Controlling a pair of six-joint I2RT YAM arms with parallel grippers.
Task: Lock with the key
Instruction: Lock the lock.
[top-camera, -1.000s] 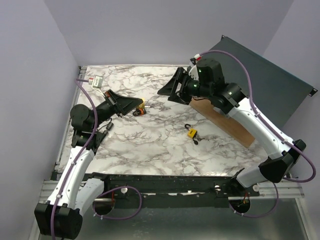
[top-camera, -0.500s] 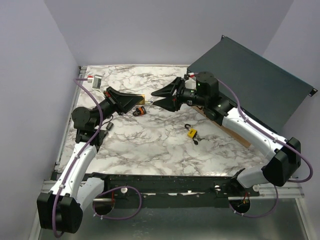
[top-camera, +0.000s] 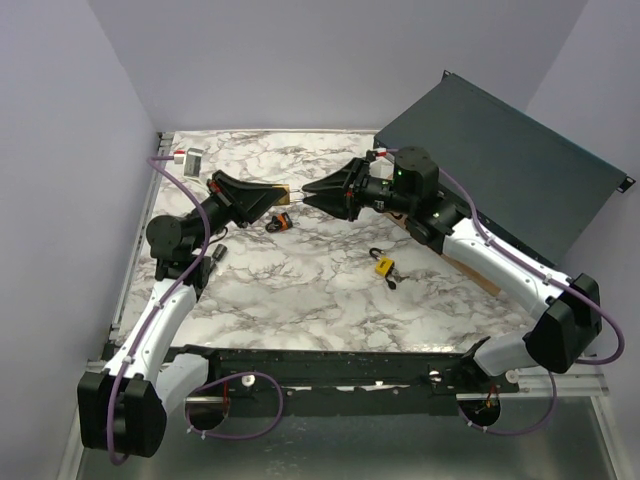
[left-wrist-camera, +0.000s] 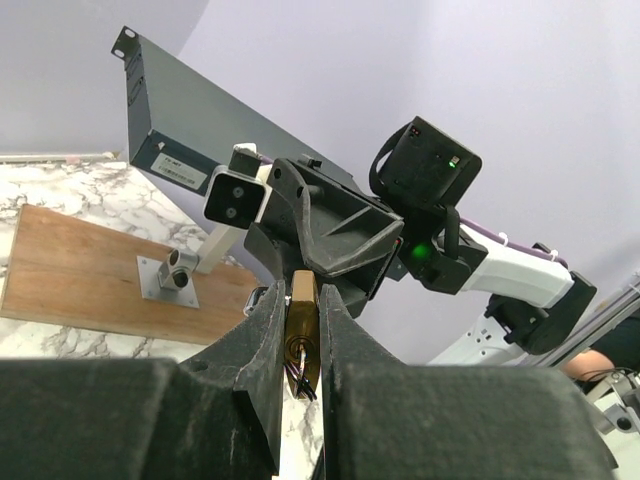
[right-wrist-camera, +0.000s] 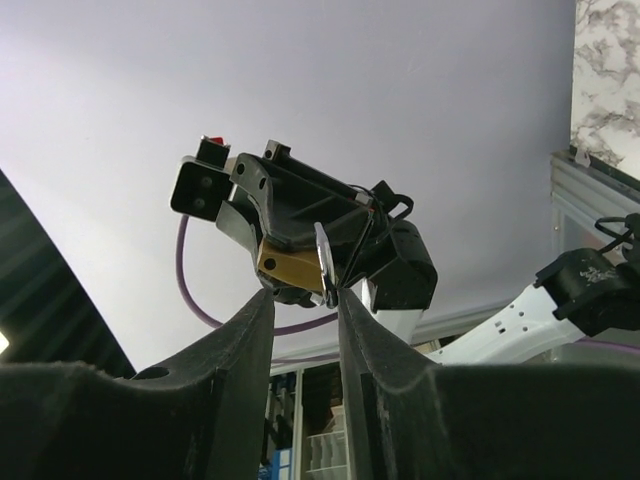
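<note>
My left gripper is shut on a brass padlock, held above the marble table. A silver shackle sticks out of the padlock's body, with thin wires hanging from it. In the right wrist view the brass padlock sits just beyond my fingertips. My right gripper is open, and its tips are just short of the left gripper's tips. Its jaws stand on either side of the shackle, with the right finger close against it and the left finger apart.
A small yellow padlock with a dark key lies mid-table. An orange and black item lies below the grippers. A wooden board with a metal hasp lies at the right. A dark panel leans behind it.
My right gripper has moved left to the padlock's shackle end. My left gripper has risen slightly, still holding the padlock.
</note>
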